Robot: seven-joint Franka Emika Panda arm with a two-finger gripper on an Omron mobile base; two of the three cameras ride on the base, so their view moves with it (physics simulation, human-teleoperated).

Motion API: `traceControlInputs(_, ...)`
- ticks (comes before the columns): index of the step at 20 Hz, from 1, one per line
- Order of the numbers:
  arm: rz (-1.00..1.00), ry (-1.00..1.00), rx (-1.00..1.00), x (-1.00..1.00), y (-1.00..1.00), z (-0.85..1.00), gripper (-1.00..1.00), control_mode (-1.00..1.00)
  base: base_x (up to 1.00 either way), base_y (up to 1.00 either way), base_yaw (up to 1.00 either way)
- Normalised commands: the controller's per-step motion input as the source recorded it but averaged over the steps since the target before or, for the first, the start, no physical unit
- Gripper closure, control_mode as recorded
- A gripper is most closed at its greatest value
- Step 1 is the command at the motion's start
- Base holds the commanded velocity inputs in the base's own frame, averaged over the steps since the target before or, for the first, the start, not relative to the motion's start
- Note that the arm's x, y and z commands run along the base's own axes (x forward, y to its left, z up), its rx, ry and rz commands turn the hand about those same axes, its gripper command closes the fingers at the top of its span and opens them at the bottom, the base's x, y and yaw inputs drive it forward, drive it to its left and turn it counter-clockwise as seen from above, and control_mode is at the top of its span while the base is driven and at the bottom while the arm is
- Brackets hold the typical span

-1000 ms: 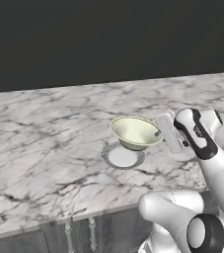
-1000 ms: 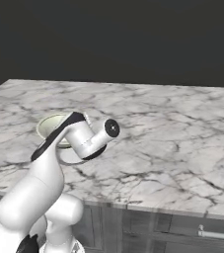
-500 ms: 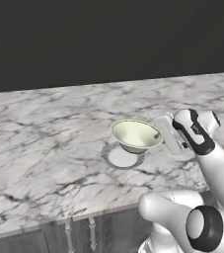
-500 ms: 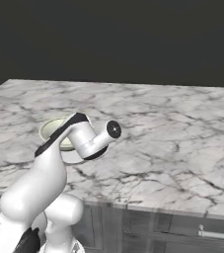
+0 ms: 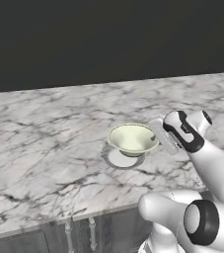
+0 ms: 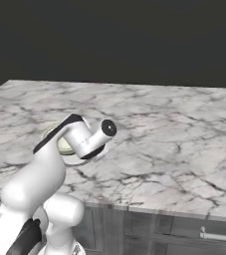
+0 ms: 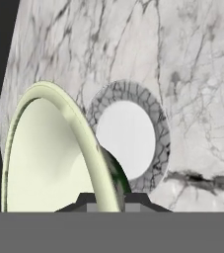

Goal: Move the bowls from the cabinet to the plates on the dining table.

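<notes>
A pale cream-green bowl (image 5: 132, 138) hangs just above a small round plate (image 5: 122, 158) on the marble dining table (image 5: 44, 148). My gripper (image 5: 157, 134) is shut on the bowl's right rim, coming in from the right. In the hand view the bowl (image 7: 49, 153) fills the left side, its rim pinched between my fingertips at the bottom, with the plate (image 7: 128, 141) right behind it. From the right base view the bowl (image 6: 59, 142) is mostly hidden behind my arm, and the plate's edge (image 6: 77, 160) peeks out under the hand.
The table's front edge (image 5: 59, 217) runs close below the plate, with dark grey fronts underneath. A drawer handle (image 6: 215, 234) sits on the front at the lower right. Marble spreads open to the left, right and back of the plate. A dark wall lies beyond the table.
The bowl and my hand have sunk slightly toward the plate. The grip is unchanged.
</notes>
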Motion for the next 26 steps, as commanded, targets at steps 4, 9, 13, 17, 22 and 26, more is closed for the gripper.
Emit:
traceControlInputs(4,0.00,0.00,-0.11,0.13,0.07,-0.21,1.00,-1.00,0.00,0.00,0.00)
traceControlInputs(9,0.00,0.00,-0.07,0.12,0.02,-0.17,1.00,-1.00,0.00,0.00,0.00)
traceControlInputs(13,0.00,0.00,-0.04,0.08,0.00,-0.14,1.00,-1.00,0.00,0.00,0.00)
traceControlInputs(17,0.00,0.00,0.00,0.11,0.00,-0.11,1.00,-1.00,0.00,0.00,0.00)
traceControlInputs(22,-0.01,0.00,0.00,0.17,0.03,-0.10,1.00,-1.00,0.00,0.00,0.00)
traceControlInputs(26,-0.01,0.00,0.00,0.17,0.06,-0.16,1.00,-1.00,0.00,0.00,0.00)
